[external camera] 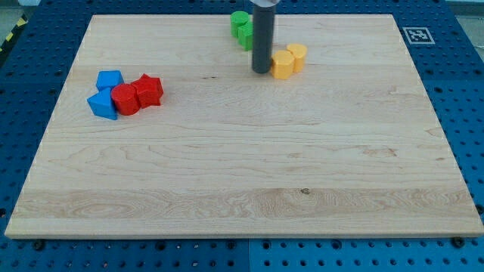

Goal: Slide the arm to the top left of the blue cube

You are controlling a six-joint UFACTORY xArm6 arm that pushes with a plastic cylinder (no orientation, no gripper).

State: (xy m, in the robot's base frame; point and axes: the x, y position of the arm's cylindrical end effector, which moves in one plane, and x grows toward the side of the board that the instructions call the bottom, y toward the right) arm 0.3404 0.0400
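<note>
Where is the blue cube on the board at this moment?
The blue cube sits near the board's left edge, in the upper half of the view, touching the red blocks on its right, far left of my tip.

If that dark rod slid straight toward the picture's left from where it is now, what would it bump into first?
Probably nothing. My tip sits between the green blocks and yellow blocks. Straight left is bare board; the blue cube lies slightly lower, though depth is uncertain.
</note>
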